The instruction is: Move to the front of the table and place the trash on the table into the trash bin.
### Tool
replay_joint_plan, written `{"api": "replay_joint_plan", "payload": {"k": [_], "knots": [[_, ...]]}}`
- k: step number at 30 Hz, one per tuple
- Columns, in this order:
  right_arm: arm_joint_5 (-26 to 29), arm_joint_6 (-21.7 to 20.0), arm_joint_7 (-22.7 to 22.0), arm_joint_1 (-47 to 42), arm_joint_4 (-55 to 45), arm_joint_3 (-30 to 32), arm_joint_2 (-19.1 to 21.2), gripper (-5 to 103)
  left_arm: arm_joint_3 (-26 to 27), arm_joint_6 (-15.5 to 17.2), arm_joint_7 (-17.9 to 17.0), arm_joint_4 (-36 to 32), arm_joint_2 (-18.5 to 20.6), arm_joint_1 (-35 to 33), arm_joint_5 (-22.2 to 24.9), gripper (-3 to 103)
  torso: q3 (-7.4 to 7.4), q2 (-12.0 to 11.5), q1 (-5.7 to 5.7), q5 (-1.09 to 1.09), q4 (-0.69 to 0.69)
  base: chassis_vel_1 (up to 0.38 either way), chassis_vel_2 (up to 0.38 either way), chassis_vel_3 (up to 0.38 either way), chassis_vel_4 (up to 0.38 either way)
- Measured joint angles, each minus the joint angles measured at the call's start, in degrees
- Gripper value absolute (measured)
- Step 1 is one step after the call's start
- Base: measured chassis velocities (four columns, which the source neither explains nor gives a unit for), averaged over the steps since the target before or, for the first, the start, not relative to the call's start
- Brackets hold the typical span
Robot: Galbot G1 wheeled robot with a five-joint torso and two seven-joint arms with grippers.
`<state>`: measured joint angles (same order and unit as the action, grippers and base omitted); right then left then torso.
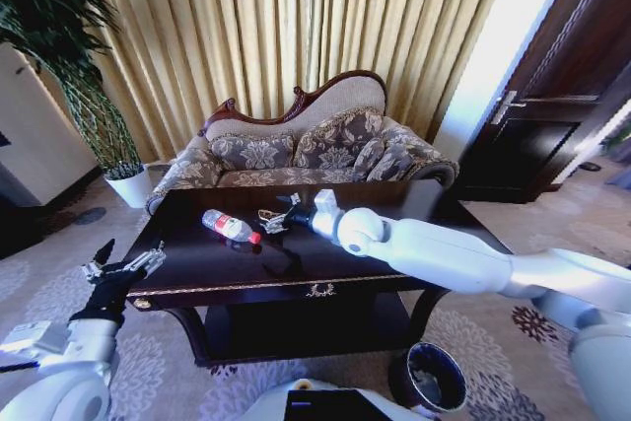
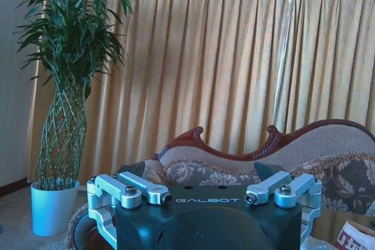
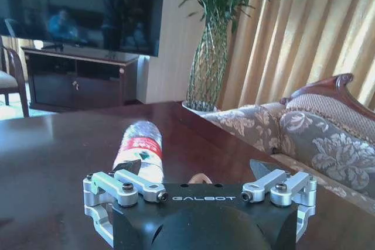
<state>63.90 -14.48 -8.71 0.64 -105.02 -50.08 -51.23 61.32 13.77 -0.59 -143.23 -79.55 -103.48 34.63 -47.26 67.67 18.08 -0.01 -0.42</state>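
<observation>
Left end effector (image 1: 126, 265) hovers open off the tabletop's (image 1: 325, 258) near-left corner. The bottle (image 1: 230, 226) lies mid-tabletop, long axis running left-far to right-near, just left of the nearer, open right end effector (image 1: 278, 216). The bin (image 1: 434, 377) stands near-right on the floor.

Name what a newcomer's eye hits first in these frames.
The right arm, stretched across the glossy dark table, with the right end effector open low over the top beside the red-capped bottle lying on its side. Next, the left end effector held open off the table's left end, and the dark trash bin on the carpet at front right.
</observation>
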Motion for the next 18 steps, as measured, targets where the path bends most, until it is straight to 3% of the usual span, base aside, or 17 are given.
{"api": "replay_joint_plan", "payload": {"k": [18], "knots": [[-1.91, -0.11, 0.20, 0.18, 4.17, -2.29, -0.53, 100, 0.38, -0.25, 0.09, 0.00, -0.77, -0.21, 0.22, 100, 0.00, 0.00, -0.01, 0.01, 0.00, 0.000, 0.000, 0.000, 0.000]]}}
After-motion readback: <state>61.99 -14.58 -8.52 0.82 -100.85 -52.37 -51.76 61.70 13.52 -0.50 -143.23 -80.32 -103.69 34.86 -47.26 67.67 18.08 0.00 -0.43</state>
